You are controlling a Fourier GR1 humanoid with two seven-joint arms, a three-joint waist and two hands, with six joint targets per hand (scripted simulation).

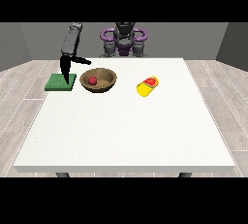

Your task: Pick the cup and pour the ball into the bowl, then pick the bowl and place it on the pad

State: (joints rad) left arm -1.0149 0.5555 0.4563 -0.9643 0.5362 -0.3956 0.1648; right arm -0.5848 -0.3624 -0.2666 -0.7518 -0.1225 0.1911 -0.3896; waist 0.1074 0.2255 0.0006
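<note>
A brown wooden bowl (99,80) stands on the table with a small red ball (92,80) inside it. To its right a yellow cup (147,87) lies on its side, red showing at its mouth. A green pad (61,82) lies left of the bowl. The hand at the view's left (66,65) hangs over the pad's right part, its fingers straight and pointing down and its thumb sticking out towards the bowl; it holds nothing. The other hand does not show.
The white table (126,131) stretches wide towards the camera in front of the objects. The robot's torso (124,41) stands behind the far edge.
</note>
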